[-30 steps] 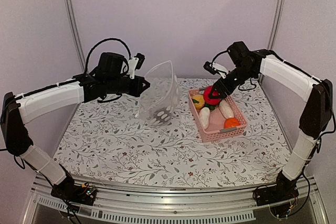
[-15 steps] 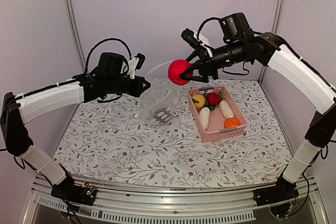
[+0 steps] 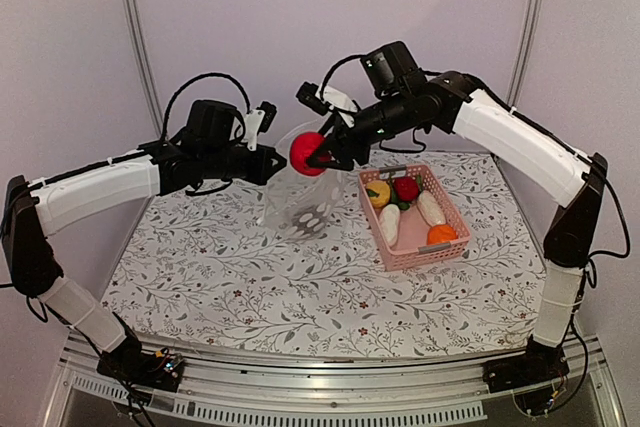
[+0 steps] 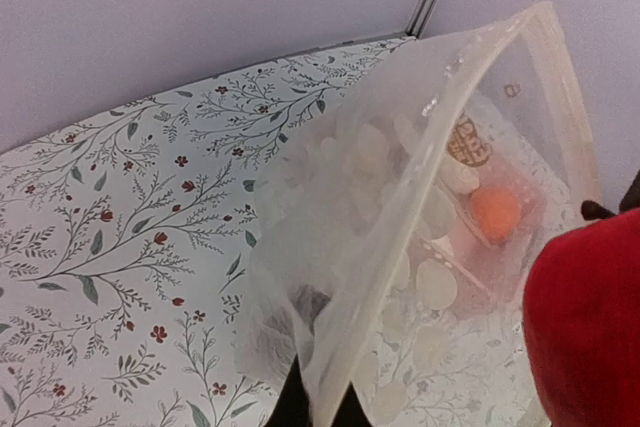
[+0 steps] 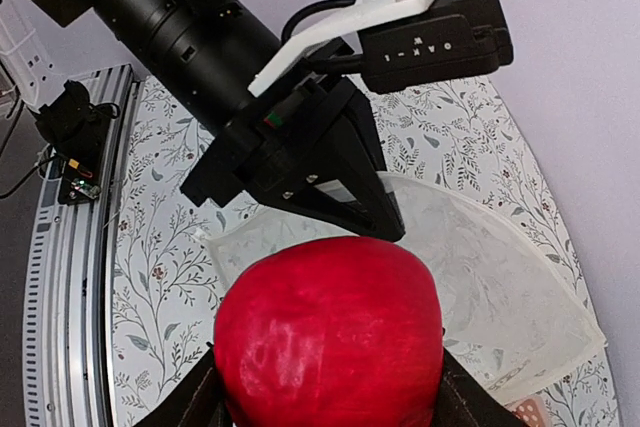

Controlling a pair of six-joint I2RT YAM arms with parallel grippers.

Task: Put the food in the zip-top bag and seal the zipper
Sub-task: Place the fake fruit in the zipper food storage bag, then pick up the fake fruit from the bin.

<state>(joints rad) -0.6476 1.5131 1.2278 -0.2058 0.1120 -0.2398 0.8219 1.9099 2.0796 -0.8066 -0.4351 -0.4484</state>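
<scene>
- Top external view: the left claw (image 3: 272, 163) was pinched shut on one edge of the zip-top bag (image 3: 305, 202). It held the bag up over the table (image 3: 230, 287) with the mouth turned toward the right arm. Whether the bag's lower end touched the table could not be told.
- The right claw (image 3: 318, 153) was closed around a red toy fruit (image 3: 305, 150), held in the air right at the upper edge of the bag's mouth.
- Just right of the bag, a pink basket (image 3: 447, 246) stood on the table. It held a yellow piece (image 3: 378, 193), a smaller red piece (image 3: 406, 188), two white pieces (image 3: 431, 208) and an orange piece (image 3: 441, 234).
- Left wrist view: the claw's dark tips at the bottom edge were clamped together on the bag's rim. The zipper (image 4: 562, 97) ran along the gaping, unsealed mouth. The red toy fruit filled the lower right corner, just beside that mouth. The basket and the orange piece showed blurred through the plastic.
- Right wrist view: the red toy fruit filled the lower centre, with a finger pressed against each side. Beyond it lay the bag's open mouth, with the left claw gripping its near edge.
</scene>
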